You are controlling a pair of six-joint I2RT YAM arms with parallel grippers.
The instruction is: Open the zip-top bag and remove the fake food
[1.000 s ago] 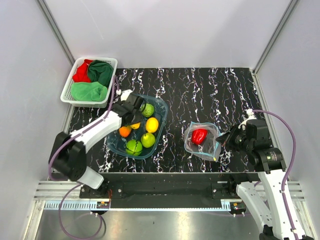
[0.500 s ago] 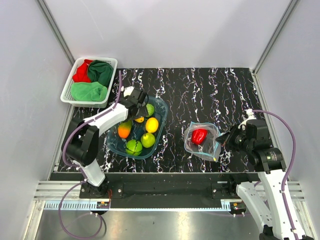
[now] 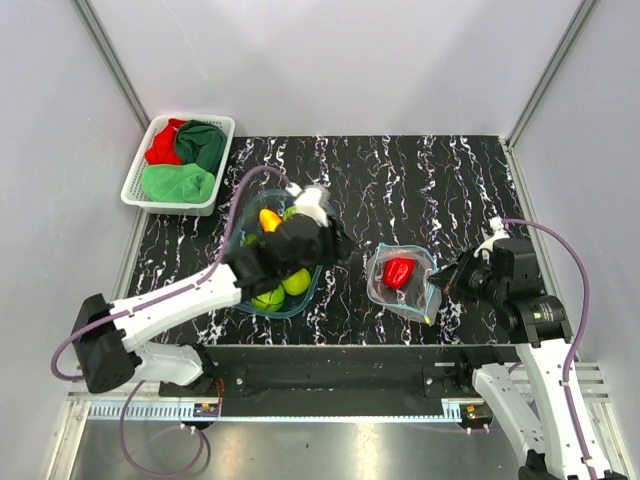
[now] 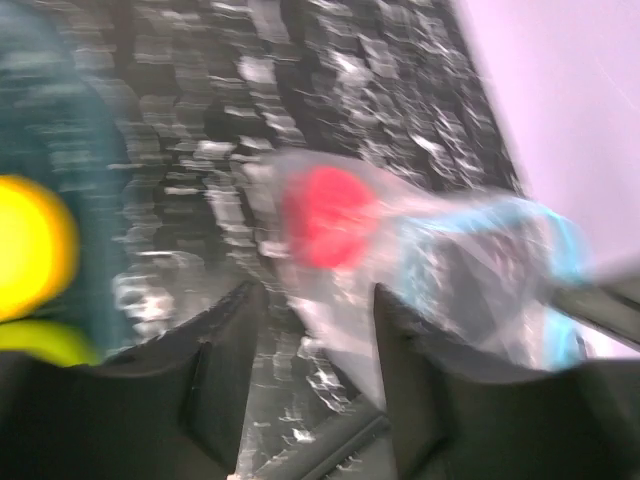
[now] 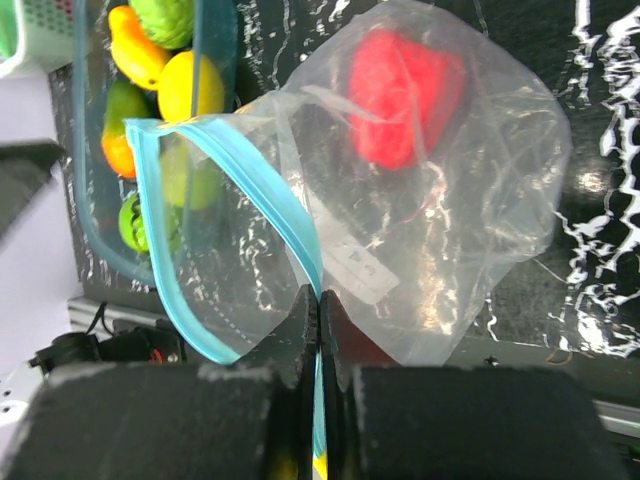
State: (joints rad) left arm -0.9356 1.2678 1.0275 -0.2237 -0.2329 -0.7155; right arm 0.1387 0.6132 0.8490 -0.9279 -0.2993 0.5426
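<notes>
**Right gripper pinched on zip strip; left gripper spread beside bag**

The right gripper (image 5: 318, 335) is seen pressed together on the teal zip strip (image 5: 232, 172) of the zip-top bag (image 5: 440, 220), at the lower centre of the right wrist frame. The left gripper (image 4: 315, 400) is seen spread with nothing between its fingers; its view is motion-blurred.

Counts:
- 1 bag (image 3: 403, 285), lower right of the top frame, held up by its rim over the black marbled table (image 3: 430, 175).
- 1 red piece of fake food (image 3: 398, 271) is seen inside the bag.
- 1 blue tub (image 3: 285, 312), left of the bag. Six fruits are made out in it from the right wrist view, one through the bag film; in the top view some are covered by the left arm.
- 1 white basket (image 3: 130, 185), upper left, with 3 cloths: red (image 3: 163, 145), dark green (image 3: 203, 140), light green (image 3: 178, 183).

Edges and room: the bag is near the table's front edge, with the right gripper at its right side. A bare strip of table shows between tub and bag, and the left gripper (image 3: 338, 245) sits over the tub's right rim. Bare table also shows across the upper centre and upper right.

Versus 0.5 s ago: the left arm has been swung from the tub's upper left across the tub toward the bag. No shift is seen in the bag, the red piece or the right gripper.
</notes>
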